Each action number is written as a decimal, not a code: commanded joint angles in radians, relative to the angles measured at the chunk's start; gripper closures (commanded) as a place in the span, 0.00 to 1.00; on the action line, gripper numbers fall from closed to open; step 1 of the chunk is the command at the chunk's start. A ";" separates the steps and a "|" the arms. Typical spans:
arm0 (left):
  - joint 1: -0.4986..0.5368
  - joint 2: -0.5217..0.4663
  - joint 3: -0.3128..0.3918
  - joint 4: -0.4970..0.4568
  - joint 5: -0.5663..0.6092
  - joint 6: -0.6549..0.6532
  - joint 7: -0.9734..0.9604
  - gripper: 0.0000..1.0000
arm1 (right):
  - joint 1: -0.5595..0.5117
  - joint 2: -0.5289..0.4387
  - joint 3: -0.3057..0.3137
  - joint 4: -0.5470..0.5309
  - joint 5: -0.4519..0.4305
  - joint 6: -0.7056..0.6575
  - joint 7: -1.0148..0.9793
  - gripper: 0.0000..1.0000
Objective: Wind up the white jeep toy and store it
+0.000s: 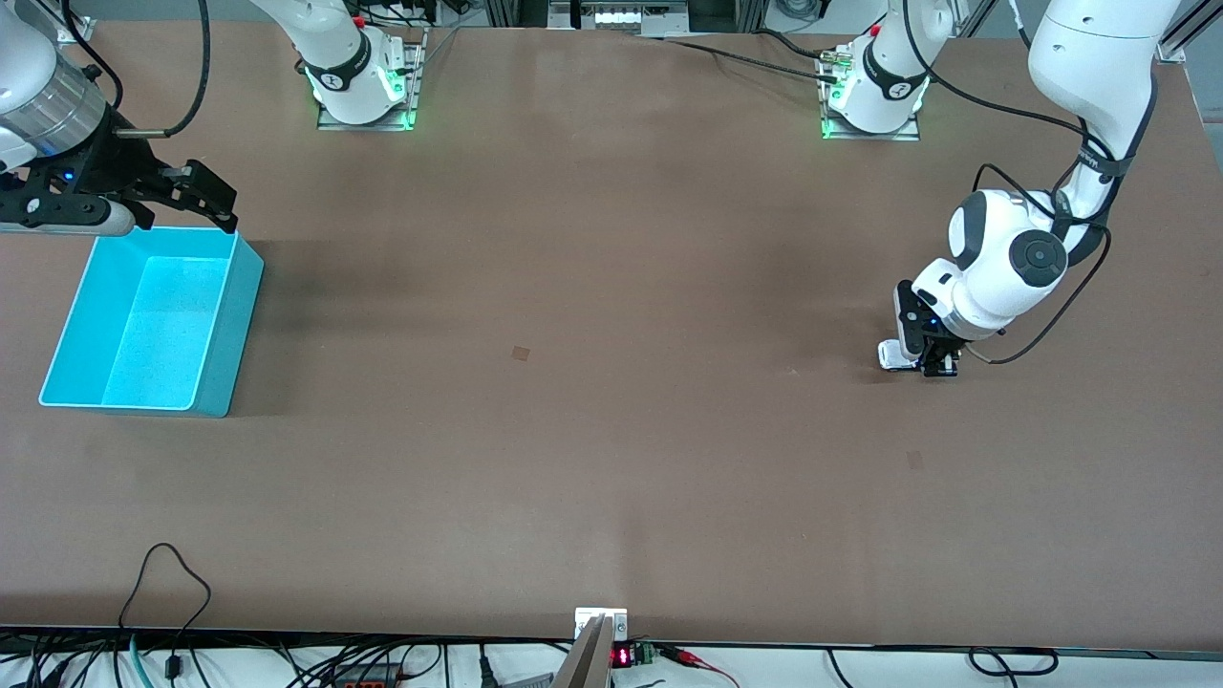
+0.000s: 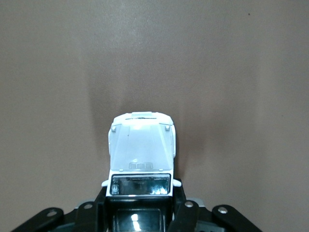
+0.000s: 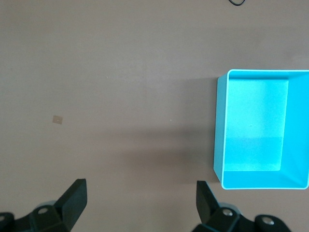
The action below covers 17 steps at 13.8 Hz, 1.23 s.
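The white jeep toy (image 1: 891,354) stands on the brown table toward the left arm's end. My left gripper (image 1: 933,363) is down at the table and shut on its rear part. In the left wrist view the jeep (image 2: 141,145) points away from the camera, with my gripper (image 2: 141,205) holding its cab from both sides and black fingers (image 2: 179,208) against it. The cyan bin (image 1: 234,325) stands empty toward the right arm's end. My right gripper (image 1: 186,220) hangs open and empty high above the table, beside the bin. The right wrist view shows the gripper (image 3: 141,195) and the bin (image 3: 219,130).
Small tan marks lie on the table near the middle (image 1: 520,353) and nearer the front camera than the jeep (image 1: 914,460). A small device (image 1: 602,626) and cables sit at the table's front edge.
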 commanded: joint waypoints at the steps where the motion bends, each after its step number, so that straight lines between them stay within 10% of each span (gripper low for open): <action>1: 0.012 0.025 0.002 0.012 0.019 0.002 0.022 0.81 | 0.006 -0.020 -0.002 -0.020 -0.014 0.006 -0.002 0.00; 17: 0.280 0.167 0.006 0.176 0.020 -0.059 0.278 0.81 | 0.018 -0.020 -0.002 -0.020 -0.014 0.010 0.001 0.00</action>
